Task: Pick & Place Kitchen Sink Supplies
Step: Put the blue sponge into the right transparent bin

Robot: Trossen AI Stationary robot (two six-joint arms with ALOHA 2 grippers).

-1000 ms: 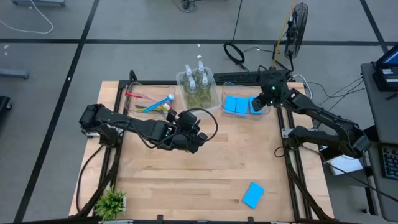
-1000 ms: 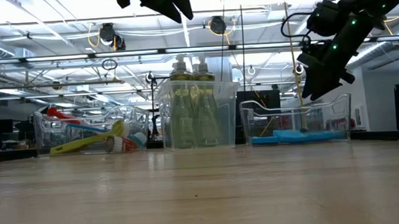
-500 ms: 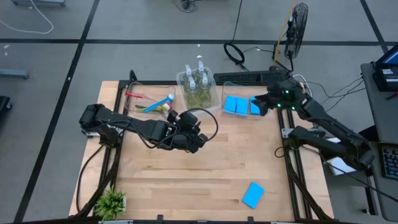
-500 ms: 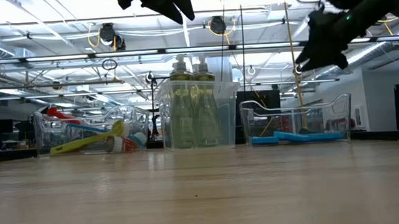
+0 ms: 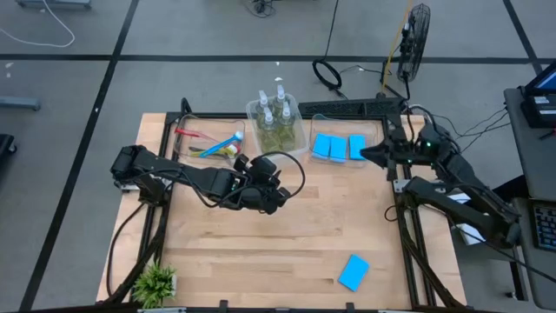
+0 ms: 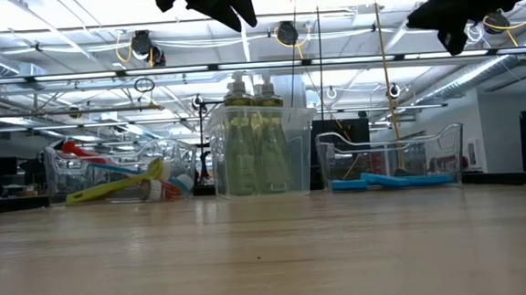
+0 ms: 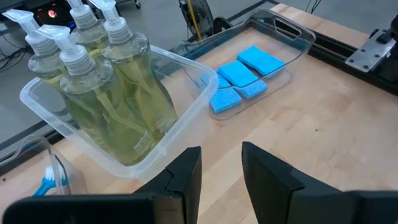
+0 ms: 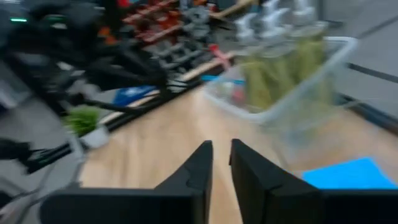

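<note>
Empty right pincer beside bin of 3 sponges.

right claw: held nearly closed, empty | bench: seen below | soap bottles: blurred, inside clear bin

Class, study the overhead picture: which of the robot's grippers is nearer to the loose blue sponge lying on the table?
Left. The left gripper hovers mid-table, up and left of the loose sponge. The right gripper sits farther off, by the sponge bin.
</note>
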